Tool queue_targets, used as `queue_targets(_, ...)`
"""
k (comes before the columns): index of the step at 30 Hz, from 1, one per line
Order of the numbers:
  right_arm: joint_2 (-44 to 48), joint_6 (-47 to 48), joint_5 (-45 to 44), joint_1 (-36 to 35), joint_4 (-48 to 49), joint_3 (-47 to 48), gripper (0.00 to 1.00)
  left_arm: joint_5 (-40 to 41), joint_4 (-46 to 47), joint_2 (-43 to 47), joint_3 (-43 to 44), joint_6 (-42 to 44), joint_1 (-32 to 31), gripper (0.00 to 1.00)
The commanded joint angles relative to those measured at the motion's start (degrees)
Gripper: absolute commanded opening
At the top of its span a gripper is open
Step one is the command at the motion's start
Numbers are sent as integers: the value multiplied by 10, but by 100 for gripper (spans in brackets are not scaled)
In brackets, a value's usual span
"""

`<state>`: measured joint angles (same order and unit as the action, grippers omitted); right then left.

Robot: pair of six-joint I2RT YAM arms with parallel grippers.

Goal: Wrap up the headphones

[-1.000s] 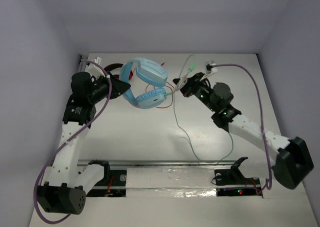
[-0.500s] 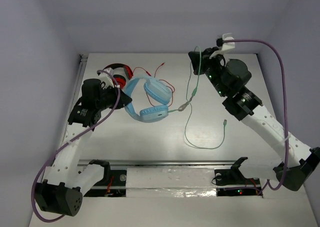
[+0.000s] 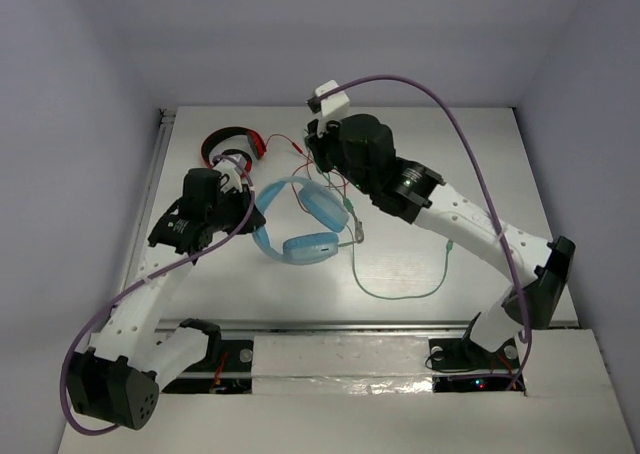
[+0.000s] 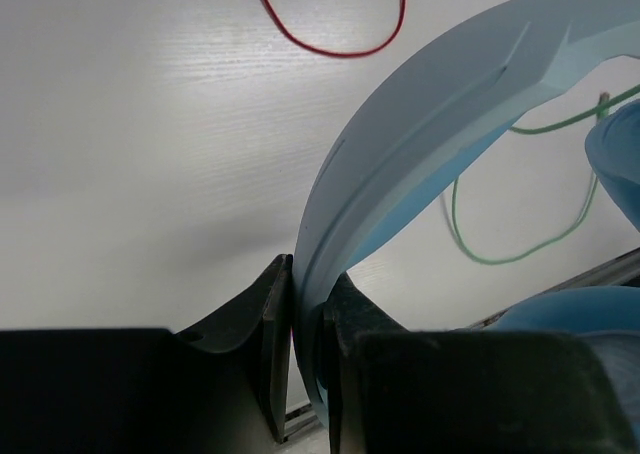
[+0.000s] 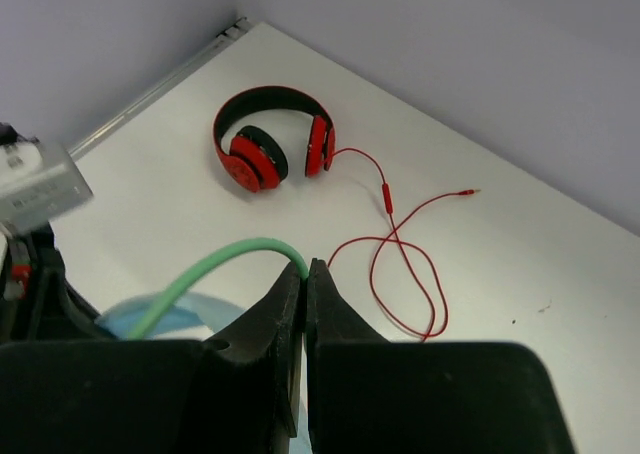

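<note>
The light blue headphones (image 3: 300, 219) are held up above mid-table, ear cups toward the right. My left gripper (image 3: 243, 202) is shut on their wide blue headband (image 4: 440, 124), which rises from between its fingers in the left wrist view. My right gripper (image 3: 315, 144) hovers behind the headphones and is shut on the thin pale green cable (image 5: 215, 266). The cable runs down past the ear cups and loops over the table (image 3: 400, 292) to its plug (image 3: 449, 246).
Smaller red-and-black headphones (image 3: 230, 144) lie at the back left, also seen in the right wrist view (image 5: 272, 139), with their red cable (image 5: 400, 264) looping toward the middle. The table's left rail (image 3: 150, 189) and front rail (image 3: 350, 326) border the work area.
My right gripper has moved left with the green cable, from the right of the headphones to behind them. My left gripper has pulled the headphones toward the front, off the red pair.
</note>
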<state>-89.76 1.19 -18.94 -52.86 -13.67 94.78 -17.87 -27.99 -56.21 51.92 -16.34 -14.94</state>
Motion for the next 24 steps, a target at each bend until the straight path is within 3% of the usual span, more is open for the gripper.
queue_targets(1,-30,32,-30,-11,-23,74,0,-20,2,-7,-8,9,-14,0)
queue_targets(13,-191,-10,-68,-24,-137,236,0,-58,59,-34,-8,-12,-90,0)
queue_targets(19,-221,-35,-94,-16,-162,246,0,-91,125,8,-23,-40,-104,0)
queue_targets(24,-197,-77,-44,20,-146,207,1,-110,176,50,-47,-62,-104,0)
